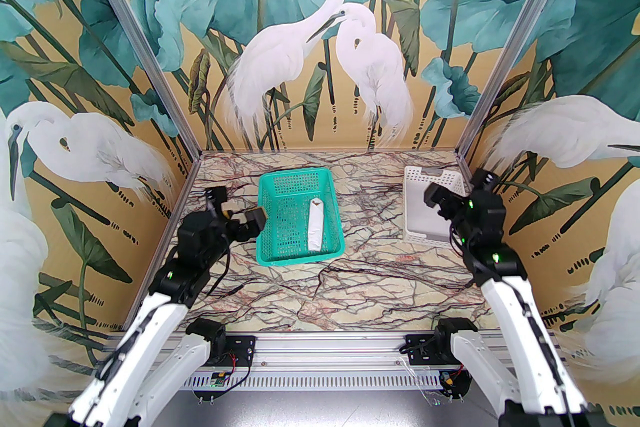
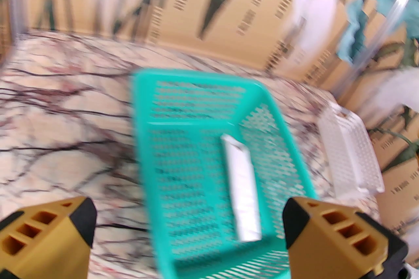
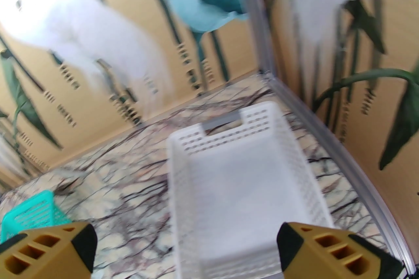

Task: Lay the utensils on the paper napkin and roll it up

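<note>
The paper napkin point(image 1: 315, 227) lay as a slim white roll, lengthwise in the right half of the teal basket point(image 1: 300, 259) on the marbled desk point(image 1: 350, 290). A brown speck showed at its far end; whether that was a utensil, I could not tell. The left pincer point(image 2: 190, 238) hung spread just left of that basket, holding nothing. The right pincer point(image 3: 186, 251) hung spread and empty above the white basket point(image 3: 183, 189).

Teal basket point(image 1: 300, 258), white basket point(image 1: 412, 204)
</note>
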`<control>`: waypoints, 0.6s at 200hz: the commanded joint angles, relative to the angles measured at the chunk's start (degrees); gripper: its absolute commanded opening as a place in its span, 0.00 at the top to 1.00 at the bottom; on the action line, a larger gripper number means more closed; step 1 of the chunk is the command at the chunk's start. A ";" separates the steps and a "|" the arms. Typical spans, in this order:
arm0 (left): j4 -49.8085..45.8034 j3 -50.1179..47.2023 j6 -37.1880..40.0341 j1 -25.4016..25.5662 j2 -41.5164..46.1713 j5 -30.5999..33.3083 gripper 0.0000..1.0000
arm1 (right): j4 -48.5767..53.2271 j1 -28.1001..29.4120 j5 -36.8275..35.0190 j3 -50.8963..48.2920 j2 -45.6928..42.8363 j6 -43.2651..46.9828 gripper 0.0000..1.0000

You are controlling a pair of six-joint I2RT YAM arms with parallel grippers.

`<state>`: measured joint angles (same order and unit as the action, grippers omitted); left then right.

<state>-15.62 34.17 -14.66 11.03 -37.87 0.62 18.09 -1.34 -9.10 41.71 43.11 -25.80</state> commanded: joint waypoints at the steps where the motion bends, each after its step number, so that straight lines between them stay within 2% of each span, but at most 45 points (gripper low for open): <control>1: 2.94 -3.43 2.33 -3.82 2.34 2.57 0.00 | -4.90 -1.22 -5.15 -3.87 -2.65 -0.07 0.01; 38: 8.15 -8.86 3.81 -9.74 4.34 3.76 0.01 | -4.62 -3.37 -7.33 -5.75 -0.46 2.72 0.01; 61: 9.99 -10.96 3.71 -11.67 4.56 5.00 0.01 | -6.36 -4.49 -8.33 -7.17 2.56 2.89 0.01; 120: 15.34 -14.85 6.39 -11.91 4.08 10.89 0.01 | -24.19 -4.71 -10.40 -14.32 13.09 5.02 0.01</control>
<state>-4.78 20.84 -11.03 -0.45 -33.74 7.33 4.21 -5.76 -17.65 29.23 51.79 -23.27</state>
